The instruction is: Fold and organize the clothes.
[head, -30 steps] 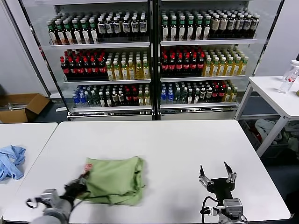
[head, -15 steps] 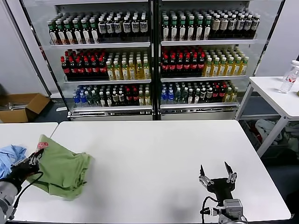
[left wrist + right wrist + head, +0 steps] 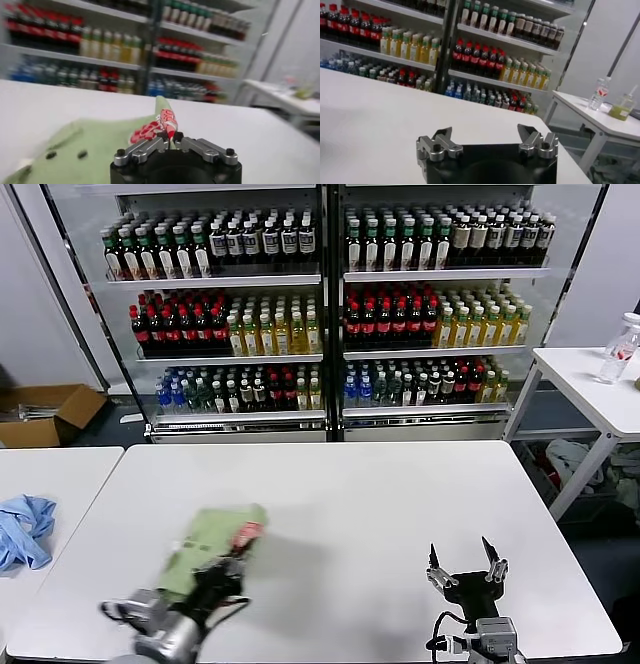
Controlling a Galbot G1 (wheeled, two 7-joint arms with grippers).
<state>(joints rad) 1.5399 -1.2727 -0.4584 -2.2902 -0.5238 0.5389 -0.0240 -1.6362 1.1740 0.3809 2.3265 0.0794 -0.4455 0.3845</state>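
Observation:
The light green polo shirt [image 3: 205,547] is held up in the air over the white table [image 3: 360,494], left of centre near the front edge. Its red-and-white print [image 3: 245,533] shows at its right end. My left gripper [image 3: 222,572] is shut on the shirt's edge at the print. In the left wrist view the fingertips pinch the printed fabric [image 3: 161,125] and the green cloth [image 3: 85,150] with small dark buttons spreads behind. My right gripper [image 3: 465,567] is open and empty at the front right of the table; in the right wrist view [image 3: 487,142] its fingers stand wide apart.
A light blue cloth [image 3: 22,526] lies on a second white table at the left. Drink coolers [image 3: 320,314] stand behind. A side table [image 3: 600,389] with a bottle is at the far right. A cardboard box [image 3: 40,412] sits on the floor at left.
My left gripper has swung the shirt from the table's far left edge back toward the centre front; the shirt is now held up in the air. The right arm has not moved.

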